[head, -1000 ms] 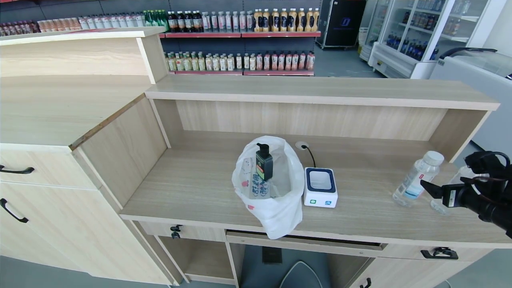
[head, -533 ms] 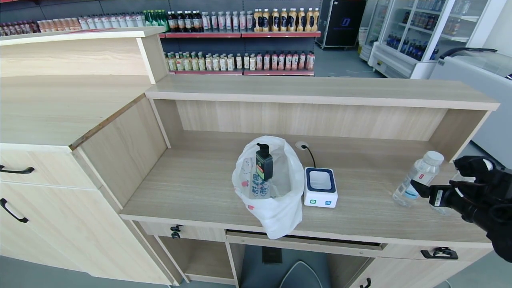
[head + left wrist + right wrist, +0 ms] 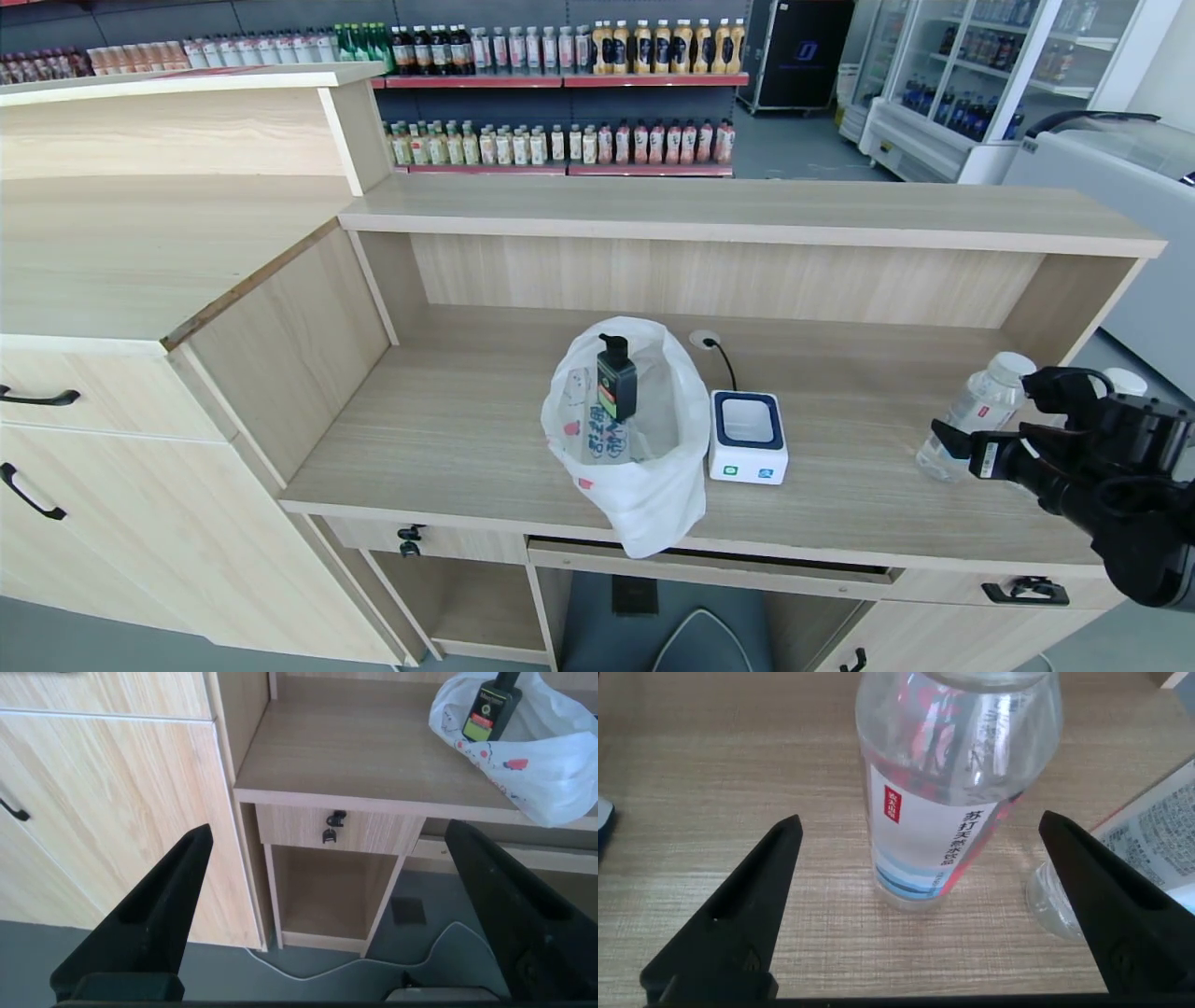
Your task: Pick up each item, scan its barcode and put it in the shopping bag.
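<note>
A clear water bottle (image 3: 971, 420) with a white cap stands upright at the right end of the wooden counter (image 3: 467, 429). My right gripper (image 3: 985, 408) is open and just short of it, lined up with it and not touching. In the right wrist view the bottle (image 3: 948, 812) stands just ahead of the open right gripper (image 3: 920, 826). A second clear bottle (image 3: 1060, 901) is close beside it, partly hidden. The white shopping bag (image 3: 644, 485) holds a black pump bottle (image 3: 616, 378). The white scanner (image 3: 747, 437) sits right of the bag. My left gripper (image 3: 327, 833) is held open in front of the counter, higher than its top.
A raised back shelf (image 3: 747, 210) and side walls box in the counter. A cable (image 3: 724, 364) runs from a hole to the scanner. A taller cabinet (image 3: 140, 280) stands on the left. A keyed drawer (image 3: 332, 831) sits under the counter's left corner.
My right arm has moved left and forward toward the standing water bottle, so its open fingers are now just short of it. The bag, scanner and bottles have not moved.
</note>
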{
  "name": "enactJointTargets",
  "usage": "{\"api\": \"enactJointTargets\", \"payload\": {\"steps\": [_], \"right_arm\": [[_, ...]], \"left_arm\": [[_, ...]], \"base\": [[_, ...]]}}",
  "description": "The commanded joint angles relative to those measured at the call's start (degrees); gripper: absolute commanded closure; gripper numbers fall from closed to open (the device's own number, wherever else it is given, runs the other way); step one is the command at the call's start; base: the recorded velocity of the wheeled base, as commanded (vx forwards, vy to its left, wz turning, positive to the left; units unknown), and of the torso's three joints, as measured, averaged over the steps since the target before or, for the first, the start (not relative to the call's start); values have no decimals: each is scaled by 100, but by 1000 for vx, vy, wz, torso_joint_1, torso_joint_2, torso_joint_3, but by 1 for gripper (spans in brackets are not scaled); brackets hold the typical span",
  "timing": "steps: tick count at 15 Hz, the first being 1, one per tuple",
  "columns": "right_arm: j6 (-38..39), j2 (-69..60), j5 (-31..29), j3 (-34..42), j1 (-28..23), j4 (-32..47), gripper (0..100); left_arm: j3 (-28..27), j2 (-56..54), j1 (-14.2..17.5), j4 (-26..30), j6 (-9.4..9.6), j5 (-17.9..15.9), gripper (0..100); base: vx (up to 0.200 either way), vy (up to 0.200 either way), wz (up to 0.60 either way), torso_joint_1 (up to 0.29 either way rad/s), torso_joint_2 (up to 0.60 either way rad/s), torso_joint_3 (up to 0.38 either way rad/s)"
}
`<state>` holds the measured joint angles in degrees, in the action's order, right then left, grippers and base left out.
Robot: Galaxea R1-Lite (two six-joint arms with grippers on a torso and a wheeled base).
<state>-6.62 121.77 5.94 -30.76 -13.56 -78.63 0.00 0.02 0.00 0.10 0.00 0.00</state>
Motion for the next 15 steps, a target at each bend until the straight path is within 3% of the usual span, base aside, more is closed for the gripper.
{"api": "enactJointTargets", "payload": {"steps": [1,15], "right_arm": [[-15,128,-66,-124,108,6,0],[-199,541,-251,-844,318,67,0]], "left_arm": [[0,-2,0,-1,0,0,0],[0,-2,0,-1,0,0,0]], "base": [[0,0,0,0,0,0],[0,0,0,0,0,0]]}}
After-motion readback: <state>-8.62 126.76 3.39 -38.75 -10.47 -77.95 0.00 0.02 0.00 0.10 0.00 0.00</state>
